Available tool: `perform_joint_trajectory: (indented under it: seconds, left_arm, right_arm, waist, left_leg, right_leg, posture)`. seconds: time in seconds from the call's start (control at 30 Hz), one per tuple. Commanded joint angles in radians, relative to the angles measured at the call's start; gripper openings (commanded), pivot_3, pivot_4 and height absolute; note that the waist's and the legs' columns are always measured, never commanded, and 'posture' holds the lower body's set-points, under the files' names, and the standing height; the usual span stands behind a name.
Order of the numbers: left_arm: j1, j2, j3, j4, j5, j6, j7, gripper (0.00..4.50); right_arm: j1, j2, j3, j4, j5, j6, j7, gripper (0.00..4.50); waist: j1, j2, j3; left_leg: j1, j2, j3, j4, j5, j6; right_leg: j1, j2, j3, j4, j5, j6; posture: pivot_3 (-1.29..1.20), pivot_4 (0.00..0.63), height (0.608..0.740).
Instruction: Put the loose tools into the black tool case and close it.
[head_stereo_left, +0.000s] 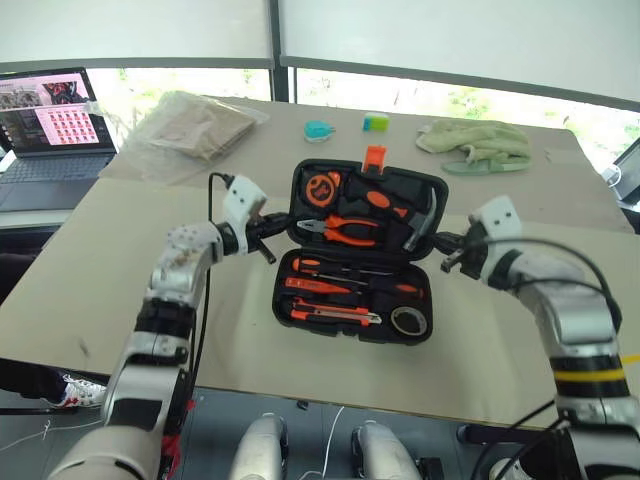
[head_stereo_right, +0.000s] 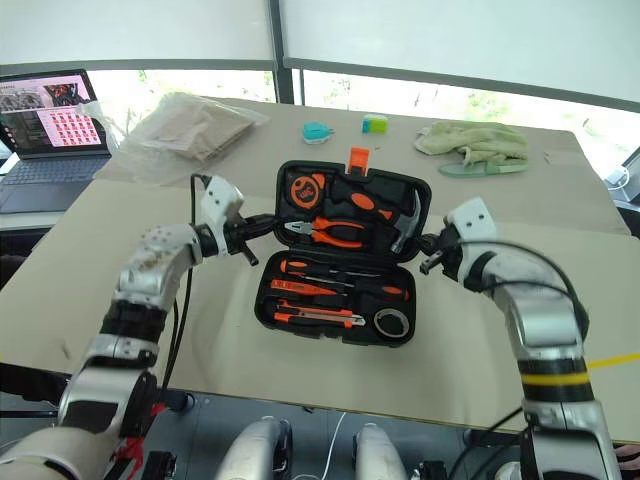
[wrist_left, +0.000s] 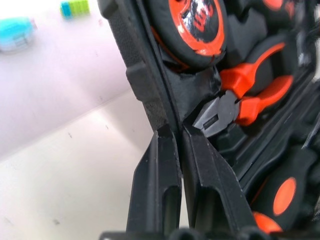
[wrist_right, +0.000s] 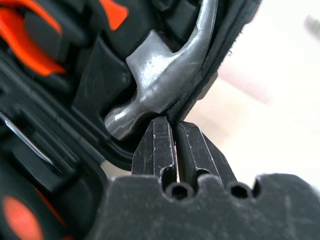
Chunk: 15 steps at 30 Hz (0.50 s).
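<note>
pinching the black tool case (head_stereo_left: 300, 190) lid edges, left claw (head_stereo_left: 283, 226) and right claw (head_stereo_left: 438, 240)

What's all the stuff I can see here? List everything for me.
black tool case: one, black with orange latch, open, mid-table.
pliers: one, orange-handled, case's far half.
hammer: one, grey head, far half, right side.
tape measure: one, orange-black, far half, left corner.
screwdrivers: three, orange or orange-black, near half.
utility knife: one, orange-black, near half, front.
tape roll: one, grey, near half, right corner.
laptop: one, open, far left.
plastic bag: one, clear, table's far left.
towel: one, pale green, far right.
left gripper: shut on the case's left rim.
right gripper: shut on the right rim.
</note>
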Motion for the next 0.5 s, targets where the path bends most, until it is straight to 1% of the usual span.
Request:
perform_joint_trajectory:
  seconds: [0.03, 0.13, 0.23, 0.3, 0.37, 0.4, 0.43, 0.47, 0.5]
  left_arm:
    - [0.072, 0.012, -0.004, -0.061, 0.079, -0.191, 0.105, 0.0]
    - [0.143, 0.017, 0.013, -0.091, 0.086, -0.214, 0.165, 0.0]
    - [0.194, 0.032, 0.019, -0.115, 0.09, -0.231, 0.191, 0.0]
    - [0.246, 0.046, 0.034, -0.152, 0.078, -0.221, 0.194, 0.0]
    - [0.307, 0.063, 0.064, -0.235, 0.02, -0.146, 0.172, 0.73]
    - [0.339, 0.08, 0.081, -0.291, -0.009, -0.104, 0.155, 1.0]
    - [0.367, 0.095, 0.1, -0.344, -0.035, -0.069, 0.149, 1.33]
    - [0.395, 0.117, 0.126, -0.399, -0.064, -0.007, 0.149, 1.6]
    - [0.413, 0.133, 0.143, -0.436, -0.085, 0.039, 0.151, 2.14]
  right_arm:
    - [0.097, 0.0, -0.036, -0.031, -0.098, -0.24, -0.066, 0.03]
    - [0.193, 0.005, -0.039, -0.037, -0.156, -0.41, -0.106, 0.03]
    - [0.259, -0.008, -0.032, -0.035, -0.217, -0.546, -0.126, 0.03]
    - [0.323, -0.01, -0.045, -0.052, -0.229, -0.603, -0.127, 0.03]
    - [0.396, -0.023, -0.083, -0.098, -0.193, -0.621, -0.097, 0.79]
    - [0.431, -0.036, -0.113, -0.13, -0.18, -0.623, -0.087, 1.04]
    - [0.464, -0.049, -0.143, -0.163, -0.163, -0.623, -0.075, 1.38]
    - [0.5, -0.066, -0.186, -0.206, -0.131, -0.608, -0.058, 1.57]
    - [0.525, -0.078, -0.214, -0.235, -0.108, -0.596, -0.045, 2.09]
  waist:
    - [0.001, 0.0, 0.0]
    - [0.0, 0.0, 0.0]
    - [-0.002, 0.0, 0.0]
    - [-0.004, 0.0, 0.0]
    - [-0.006, 0.001, 0.0]
    - [-0.008, 0.001, 0.0]
    - [-0.012, 0.001, 0.0]
    - [-0.015, 0.001, 0.0]
    - [-0.017, 0.001, 0.0]
  left_leg:
    - [0.001, 0.0, 0.0, 0.0, 0.0, 0.0]
    - [0.003, 0.0, 0.002, 0.0, 0.0, 0.0]
    - [0.007, 0.0, 0.002, 0.001, 0.0, 0.0]
    - [0.01, 0.0, 0.003, 0.001, 0.0, -0.001]
    - [0.016, 0.001, 0.003, -0.001, 0.0, -0.001]
    - [0.02, 0.001, 0.003, -0.002, 0.0, -0.001]
    - [0.022, 0.001, 0.003, -0.003, 0.0, -0.001]
    - [0.022, 0.002, 0.003, -0.004, 0.0, -0.001]
    - [0.022, 0.003, 0.003, -0.004, 0.0, -0.001]
  right_leg:
    - [0.0, 0.0, 0.0, -0.001, 0.0, 0.0]
    - [0.002, -0.001, 0.0, -0.004, 0.0, 0.0]
    - [0.004, 0.0, 0.0, -0.001, 0.0, 0.0]
    - [0.006, 0.0, 0.001, 0.0, 0.0, 0.0]
    - [0.013, 0.001, 0.001, -0.001, 0.0, 0.0]
    - [0.017, 0.001, 0.001, -0.002, -0.001, -0.001]
    - [0.018, 0.001, 0.001, -0.003, -0.001, -0.001]
    - [0.018, 0.001, 0.001, -0.004, -0.001, -0.001]
    - [0.018, 0.001, 0.001, -0.004, -0.001, -0.001]
  posture:
    - [0.0, 0.15, 0.74]
    - [0.0, 0.15, 0.74]
    - [0.0, 0.15, 0.74]
    - [0.0, 0.15, 0.74]
    - [0.0, 0.15, 0.74]
    - [0.0, 0.15, 0.74]
    - [0.0, 0.15, 0.74]
    - [0.0, 0.15, 0.74]
    - [0.0, 0.15, 0.74]
